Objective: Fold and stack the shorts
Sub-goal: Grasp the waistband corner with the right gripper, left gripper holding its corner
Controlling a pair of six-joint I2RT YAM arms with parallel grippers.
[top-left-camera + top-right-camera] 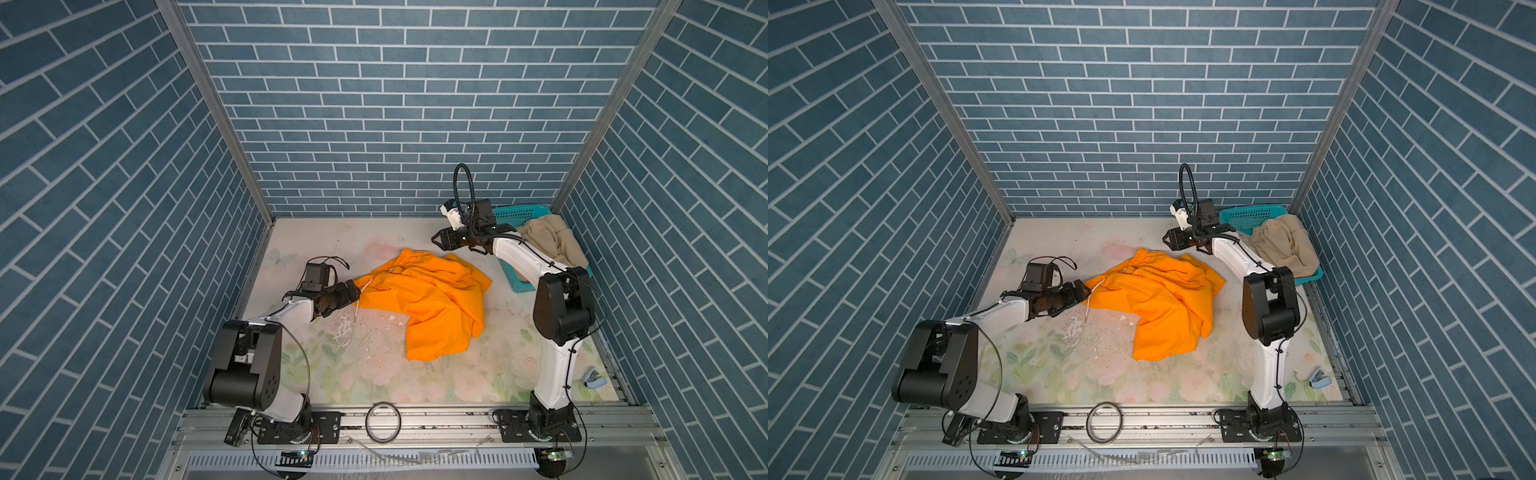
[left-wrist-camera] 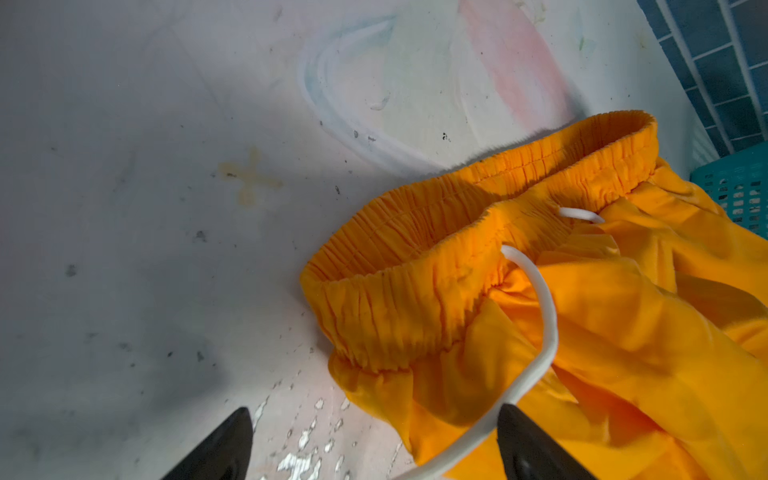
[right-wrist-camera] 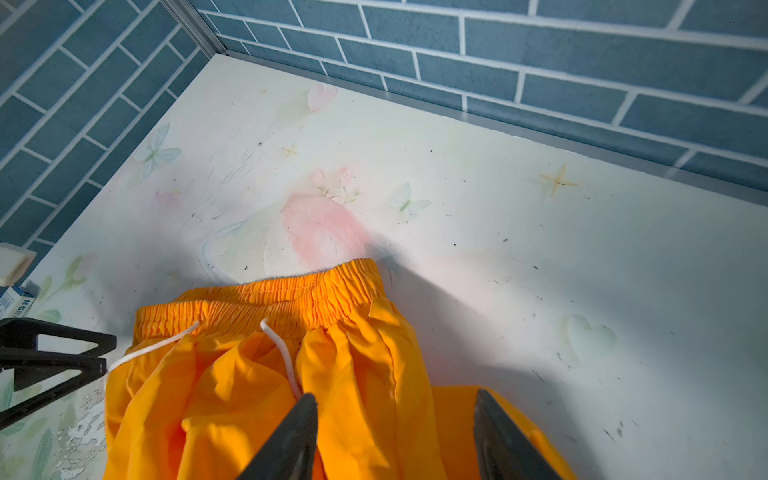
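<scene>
The orange shorts (image 1: 428, 299) lie rumpled in the middle of the table (image 1: 374, 374), and both hands stand wide, holding nothing: the left hand (image 2: 374, 449) by the waistband corner, the right hand (image 3: 395, 436) above the cloth's far side. We judge the risk to be the white cord (image 2: 550, 332) resting against the left hand's finger, because closing there could tug the cord instead of the cloth. The beige shorts (image 1: 552, 241) drape over the teal basket (image 1: 513, 214), partly behind the right arm — and we cannot tell how the orange legs lie under their folds.
</scene>
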